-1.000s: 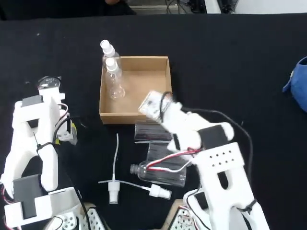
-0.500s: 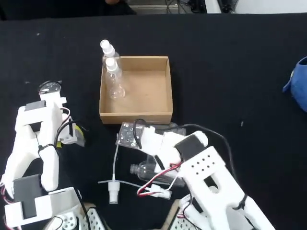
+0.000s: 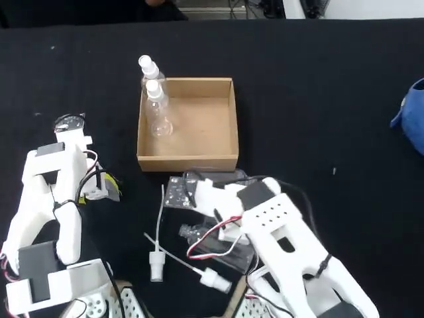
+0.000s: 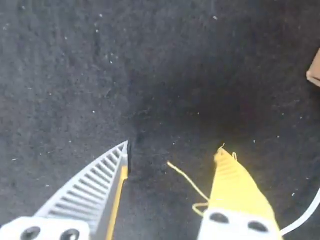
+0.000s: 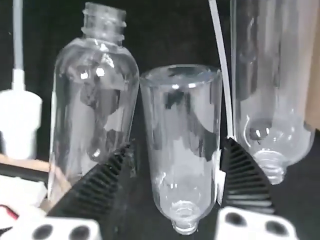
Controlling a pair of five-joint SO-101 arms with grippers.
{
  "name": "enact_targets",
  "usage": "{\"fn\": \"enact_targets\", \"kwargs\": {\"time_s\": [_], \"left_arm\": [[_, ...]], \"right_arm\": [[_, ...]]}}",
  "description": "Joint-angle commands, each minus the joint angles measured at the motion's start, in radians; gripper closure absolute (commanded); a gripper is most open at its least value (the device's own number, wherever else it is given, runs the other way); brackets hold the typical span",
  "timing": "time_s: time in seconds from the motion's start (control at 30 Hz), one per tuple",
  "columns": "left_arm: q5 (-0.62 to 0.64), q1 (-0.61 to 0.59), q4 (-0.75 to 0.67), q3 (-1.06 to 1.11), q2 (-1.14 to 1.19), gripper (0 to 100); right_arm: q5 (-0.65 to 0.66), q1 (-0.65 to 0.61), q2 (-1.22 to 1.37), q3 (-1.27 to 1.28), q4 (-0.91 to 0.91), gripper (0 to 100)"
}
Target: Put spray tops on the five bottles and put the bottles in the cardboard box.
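Near the middle of the black bench (image 3: 318, 99), a little toward 12 o'clock in the high view, the cardboard box (image 3: 187, 162) stands open with two capped bottles at its 10 o'clock corner. The inner bottle (image 3: 158, 109) leans inside the box, and the outer bottle (image 3: 147, 67) shows at the corner itself (inside the wall or just beyond it, I cannot tell). At the box's 6 o'clock side, just beside its front wall, the right gripper (image 3: 187, 190) is down among three uncapped clear bottles lying on the bench. Its wrist view shows the jaws wide, astride the middle bottle (image 5: 182, 145) but not closed on it, with a gap on one side. The threaded bottle (image 5: 92, 110) and the third bottle (image 5: 265, 85) flank it. Further toward 6 o'clock lie the first spray top (image 3: 157, 265) and the second spray top (image 3: 213, 279), dip tubes attached. The left gripper (image 3: 99, 187) hangs at 8 o'clock, well apart from the bottles, jaws wide and holding nothing over bare bench. A blue object (image 3: 412, 122) sits at the 3 o'clock edge.
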Motion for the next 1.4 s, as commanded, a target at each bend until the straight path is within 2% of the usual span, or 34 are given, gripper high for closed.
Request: {"fn": "enact_targets", "kwargs": {"time_s": [0.0,0.3,0.43,0.53,0.73,0.83,0.93,1.0,1.07,1.2,1.37], "left_arm": [[0.008,0.004,-0.014,-0.012,-0.041,85],[0.008,0.004,-0.014,-0.01,-0.041,85],[0.008,0.004,-0.014,-0.01,-0.041,85],[0.008,0.004,-0.011,-0.008,-0.041,85],[0.008,-0.007,-0.005,-0.015,-0.049,85],[0.008,-0.088,-0.003,-0.019,-0.115,85],[0.002,-0.222,0.046,-0.045,-0.235,85],[-0.011,-0.321,0.115,-0.101,-0.301,85],[-0.08,-0.406,0.178,-0.166,-0.336,85],[-0.17,-0.541,0.296,-0.317,-0.302,85],[-0.252,-0.651,0.365,-0.43,-0.173,85]], "right_arm": [[0.049,0.087,0.005,0.002,-0.011,75.1],[0.126,0.101,0.005,0.107,-0.072,75.9],[0.126,0.1,-0.001,0.085,-0.072,89.0],[0.126,0.118,-0.001,0.022,-0.044,98.8],[0.121,0.19,-0.002,-0.249,0.132,97.3],[0.04,0.176,-0.002,-0.36,0.19,97.2],[-0.072,0.089,0.002,-0.449,0.218,97.0],[-0.178,-0.017,0.005,-0.496,0.219,97.0],[-0.285,-0.14,0.007,-0.527,0.21,97.0],[-0.42,-0.365,0.036,-0.558,0.141,97.2],[-0.482,-0.5,0.216,-0.572,0.0,97.3]]}}
